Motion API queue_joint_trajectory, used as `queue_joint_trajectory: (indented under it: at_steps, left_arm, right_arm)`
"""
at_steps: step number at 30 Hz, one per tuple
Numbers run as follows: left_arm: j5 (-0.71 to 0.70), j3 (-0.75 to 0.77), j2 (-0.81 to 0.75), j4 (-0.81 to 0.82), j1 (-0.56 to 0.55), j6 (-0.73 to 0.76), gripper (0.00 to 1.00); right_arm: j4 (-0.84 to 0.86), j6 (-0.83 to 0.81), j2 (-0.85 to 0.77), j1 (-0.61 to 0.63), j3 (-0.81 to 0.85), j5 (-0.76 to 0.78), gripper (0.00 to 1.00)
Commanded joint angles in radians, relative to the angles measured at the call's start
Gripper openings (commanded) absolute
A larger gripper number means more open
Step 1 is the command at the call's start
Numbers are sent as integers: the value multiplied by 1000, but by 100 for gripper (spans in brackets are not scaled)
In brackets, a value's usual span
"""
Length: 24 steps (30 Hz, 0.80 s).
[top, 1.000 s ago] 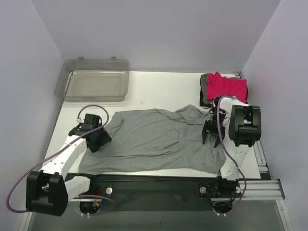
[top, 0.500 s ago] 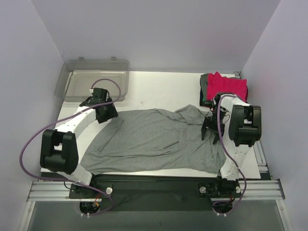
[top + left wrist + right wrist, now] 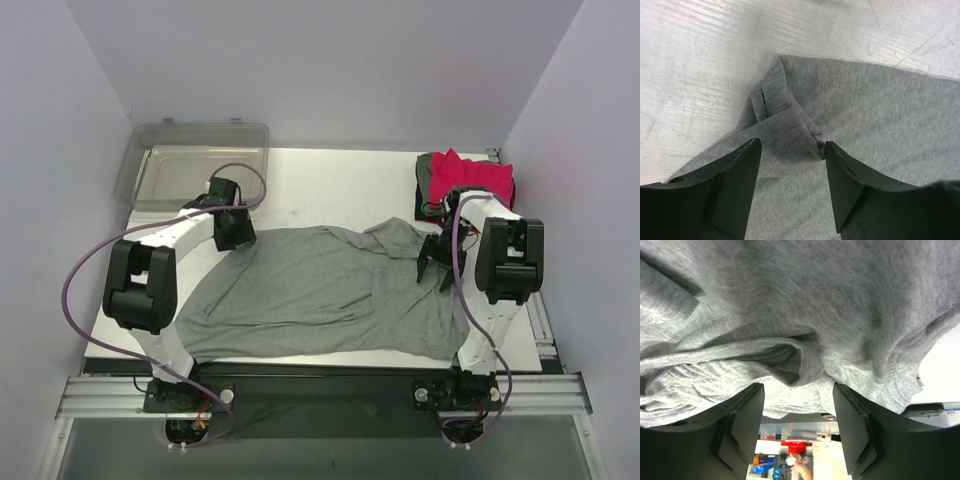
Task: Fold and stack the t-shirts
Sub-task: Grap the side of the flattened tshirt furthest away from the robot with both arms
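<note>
A large heather-grey t-shirt lies spread across the middle of the table, rumpled at its right side. My left gripper is open just above the shirt's far-left sleeve corner; in the left wrist view the folded sleeve lies between the open fingers. My right gripper is open over the bunched right edge; the right wrist view shows a cloth fold above its fingers. A stack of folded t-shirts, bright pink-red on top, sits at the far right.
A clear plastic bin stands at the far left corner of the table. Lilac walls close in the left, right and back. A rail with the arm bases runs along the near edge.
My left arm swung from the shirt's near-left side up and rightwards to the far-left sleeve corner. The right gripper stayed at the shirt's right edge, shifting only slightly.
</note>
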Motion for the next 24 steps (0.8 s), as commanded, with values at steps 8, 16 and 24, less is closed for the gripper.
queue_joint_trajectory:
  at_steps: [8, 16, 24]
  left_arm:
    - [-33, 75, 63, -5, -7, 42, 23]
    - [-205, 97, -20, -109, 21, 66, 0]
    - [-193, 58, -64, -125, 134, 138, 0]
  right_arm:
    - [-80, -2, 29, 8, 40, -13, 57]
    - [-80, -12, 27, 9, 31, -3, 57]
    - [-80, -18, 21, 9, 23, 2, 57]
